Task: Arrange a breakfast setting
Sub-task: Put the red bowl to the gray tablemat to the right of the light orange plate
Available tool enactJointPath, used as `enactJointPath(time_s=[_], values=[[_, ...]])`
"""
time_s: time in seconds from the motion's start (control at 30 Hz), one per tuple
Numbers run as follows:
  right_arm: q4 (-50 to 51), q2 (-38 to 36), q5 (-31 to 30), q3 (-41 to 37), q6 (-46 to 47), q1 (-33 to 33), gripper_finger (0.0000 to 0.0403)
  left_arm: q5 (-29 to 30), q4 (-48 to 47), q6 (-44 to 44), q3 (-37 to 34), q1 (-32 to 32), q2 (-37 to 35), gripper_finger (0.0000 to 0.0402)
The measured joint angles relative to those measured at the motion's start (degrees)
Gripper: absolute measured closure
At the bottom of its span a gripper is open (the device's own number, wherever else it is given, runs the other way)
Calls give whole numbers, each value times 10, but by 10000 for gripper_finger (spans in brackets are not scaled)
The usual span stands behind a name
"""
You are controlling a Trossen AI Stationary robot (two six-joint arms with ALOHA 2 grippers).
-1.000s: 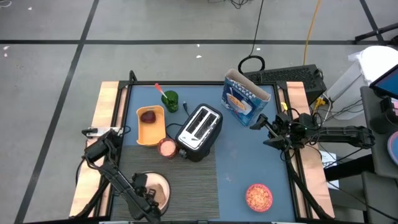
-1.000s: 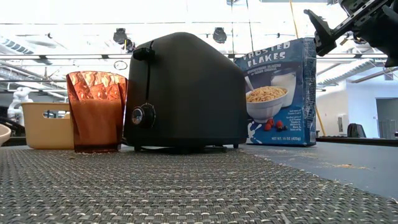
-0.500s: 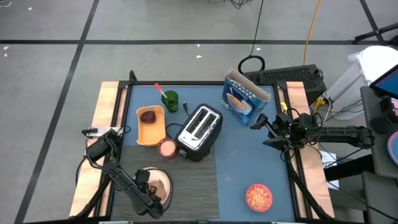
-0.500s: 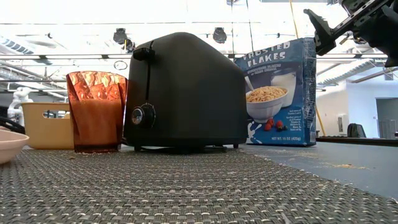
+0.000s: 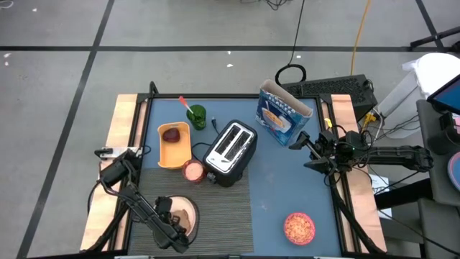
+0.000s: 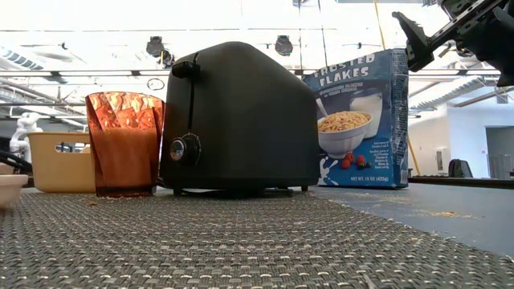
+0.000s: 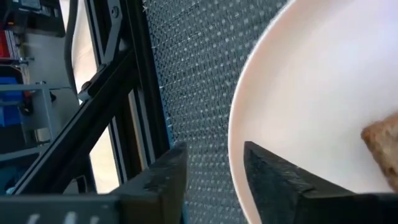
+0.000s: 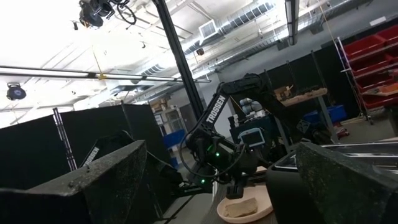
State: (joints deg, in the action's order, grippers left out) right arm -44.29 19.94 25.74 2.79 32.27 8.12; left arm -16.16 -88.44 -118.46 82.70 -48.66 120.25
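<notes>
The cream plate (image 5: 188, 201) with the toast slice (image 5: 185, 216) lies flat on the woven mat (image 5: 226, 216) near the table's front left. My left gripper (image 7: 214, 155) is open at the plate's near-left rim, one finger outside it and one over the plate's inside. The pink cereal bowl (image 5: 299, 227) sits on the table at the front right. The red-handled spoon (image 5: 184, 103) sticks into a green cup (image 5: 197, 116) at the back left. My right gripper (image 5: 300, 152) hangs open and raised at the table's right side, with nothing between its fingers. My left gripper straddles the plate's rim (image 7: 237, 134), slanting down from the table's near-left side. One finger (image 7: 277, 174) is over the plate's inside and the other (image 7: 165, 177) is outside, over the mat. Mat shows in the gap; I cannot tell whether either finger touches the plate.
A silver-black toaster (image 5: 231, 149) stands mid-table, with an orange glass (image 5: 192, 170) and an orange container (image 5: 174, 144) to its left. A blue cereal box (image 5: 282, 115) stands at the back right. Bare mat lies between the plate and the bowl.
The plate, raised and tilted a second ago, has shifted a little toward the table's far edge with my left gripper. It has then come down level onto the mat.
</notes>
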Motion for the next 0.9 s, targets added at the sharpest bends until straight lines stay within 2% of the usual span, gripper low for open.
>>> enactJointPath(time_s=[0.27,0.5,0.6,0.77,0.9], values=[[0,0,4,0,4,0,3,-10,-14,20,27,-6,0,220],[-1,0,46,0,34,0,3,0,-15,47,91,-20,-3,220],[2,0,45,6,53,-6,3,37,-13,39,121,-26,-3,220],[5,1,45,43,45,-30,3,133,12,39,164,-30,-3,220],[58,13,45,85,17,-54,3,196,51,39,181,-28,-4,220]])
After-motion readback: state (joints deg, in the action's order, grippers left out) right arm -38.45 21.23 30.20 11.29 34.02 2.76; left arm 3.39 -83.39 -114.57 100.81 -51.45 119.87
